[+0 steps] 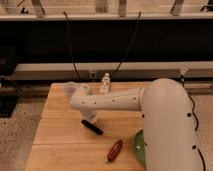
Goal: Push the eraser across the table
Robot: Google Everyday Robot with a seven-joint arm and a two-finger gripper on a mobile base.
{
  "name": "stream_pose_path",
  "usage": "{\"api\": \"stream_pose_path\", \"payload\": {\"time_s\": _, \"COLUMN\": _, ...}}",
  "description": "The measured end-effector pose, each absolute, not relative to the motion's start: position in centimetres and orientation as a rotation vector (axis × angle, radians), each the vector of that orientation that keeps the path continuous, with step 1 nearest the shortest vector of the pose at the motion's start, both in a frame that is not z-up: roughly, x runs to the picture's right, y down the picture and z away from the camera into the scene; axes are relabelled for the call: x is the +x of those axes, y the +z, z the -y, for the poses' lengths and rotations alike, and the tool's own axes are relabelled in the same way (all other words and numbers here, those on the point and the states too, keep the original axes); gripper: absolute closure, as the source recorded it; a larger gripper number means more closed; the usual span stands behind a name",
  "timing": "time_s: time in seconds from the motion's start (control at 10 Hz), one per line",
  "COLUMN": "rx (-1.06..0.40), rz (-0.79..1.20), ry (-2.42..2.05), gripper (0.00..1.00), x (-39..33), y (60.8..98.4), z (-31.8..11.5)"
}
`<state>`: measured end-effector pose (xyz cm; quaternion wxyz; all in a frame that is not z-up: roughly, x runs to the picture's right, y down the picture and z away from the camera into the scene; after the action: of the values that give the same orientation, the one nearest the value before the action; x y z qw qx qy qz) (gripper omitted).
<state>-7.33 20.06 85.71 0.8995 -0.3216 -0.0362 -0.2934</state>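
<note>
Tool (90,118) over table (55,137), eraser (92,127)

White arm reaches from the big rounded shoulder housing at near right, running left across the middle of the scene. Forearm roughly horizontal, bending down at the wrist on the left. Tool (89,118) hangs below the wrist, pointing down and low over the bench.

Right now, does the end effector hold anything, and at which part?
It cannot be told. The end effector sits low on the table, right at the eraser, which stands on edge on the wood; any grip is hidden.
</note>
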Motion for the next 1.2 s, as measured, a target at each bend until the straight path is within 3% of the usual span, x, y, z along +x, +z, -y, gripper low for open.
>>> {"api": "stream_pose_path", "payload": {"time_s": 0.5, "rx": -0.658, "rz": 0.088, "ry": -0.664, "gripper": 0.99, "x": -10.7, "y": 84.2, "z": -21.1}}
{"api": "stream_pose_path", "payload": {"time_s": 1.2, "rx": -0.652, "rz": 0.127, "ry": -0.710, "gripper": 0.99, "x": -9.7, "y": 83.2, "z": -22.3}}
